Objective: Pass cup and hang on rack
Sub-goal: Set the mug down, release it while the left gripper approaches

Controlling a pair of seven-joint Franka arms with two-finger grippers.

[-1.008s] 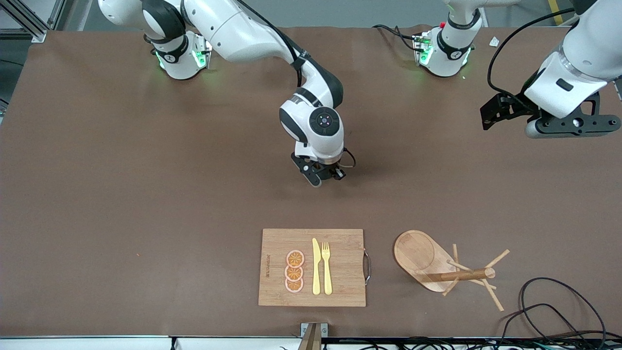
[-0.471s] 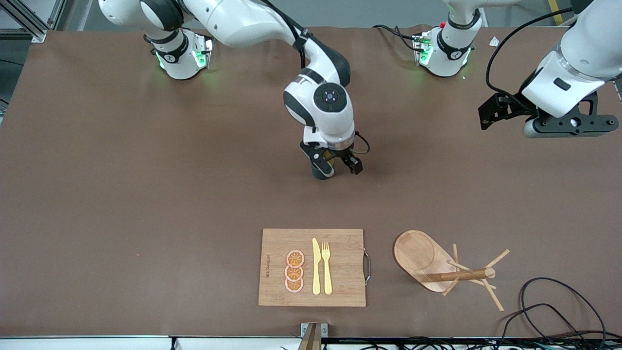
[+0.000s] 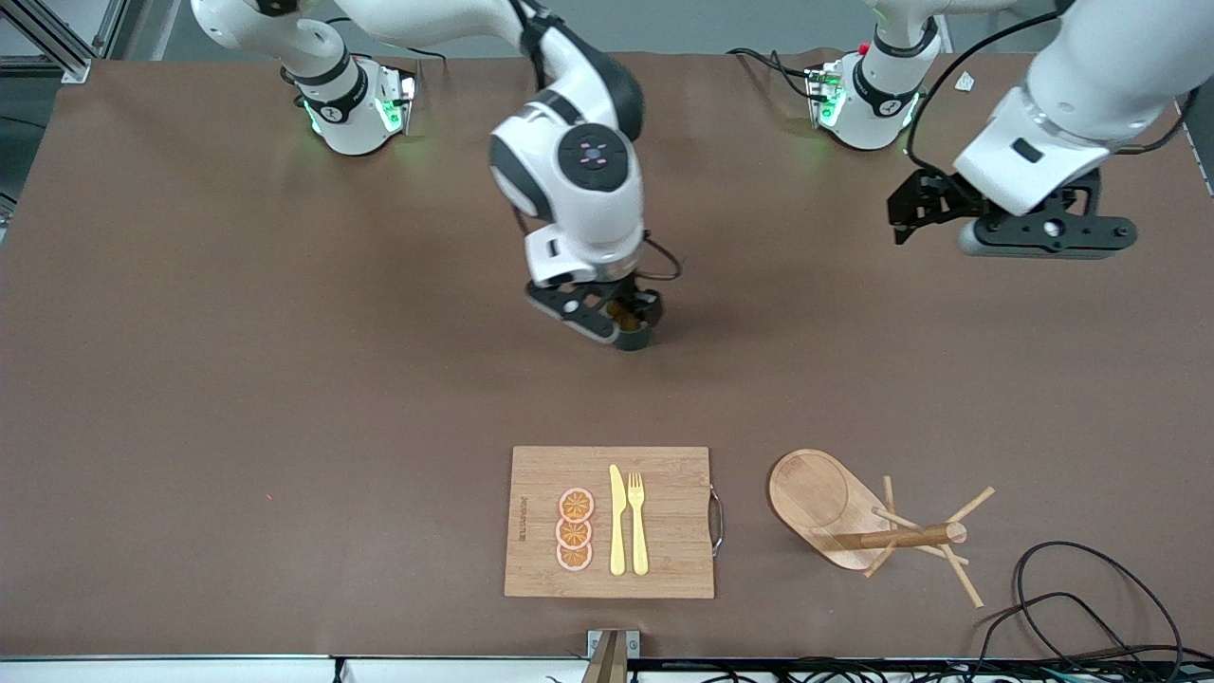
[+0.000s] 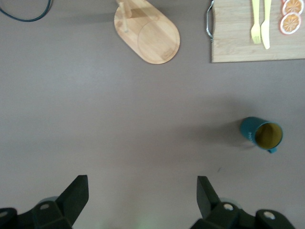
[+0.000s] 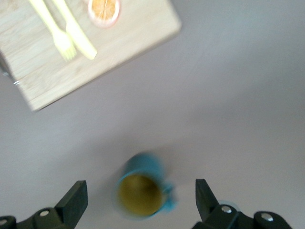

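The teal cup (image 3: 636, 339) with a yellow inside stands upright on the brown table near its middle. It also shows in the right wrist view (image 5: 141, 194) and the left wrist view (image 4: 262, 133). My right gripper (image 3: 615, 321) is open high over the cup, its fingers wide apart, not touching it. My left gripper (image 3: 906, 213) is open and empty (image 4: 141, 183), in the air over the table toward the left arm's end. The wooden rack (image 3: 858, 517) is nearer the front camera, and its oval base shows in the left wrist view (image 4: 147, 33).
A bamboo cutting board (image 3: 609, 522) with a yellow knife, a yellow fork and orange slices lies beside the rack, nearer the front camera than the cup. It also shows in both wrist views (image 4: 233, 43) (image 5: 71, 62). Black cables (image 3: 1081, 607) lie at the table's front corner by the rack.
My right arm has swung and its wrist has turned, so the gripper now hangs open over the cup. My left arm has moved in toward the middle of the table.
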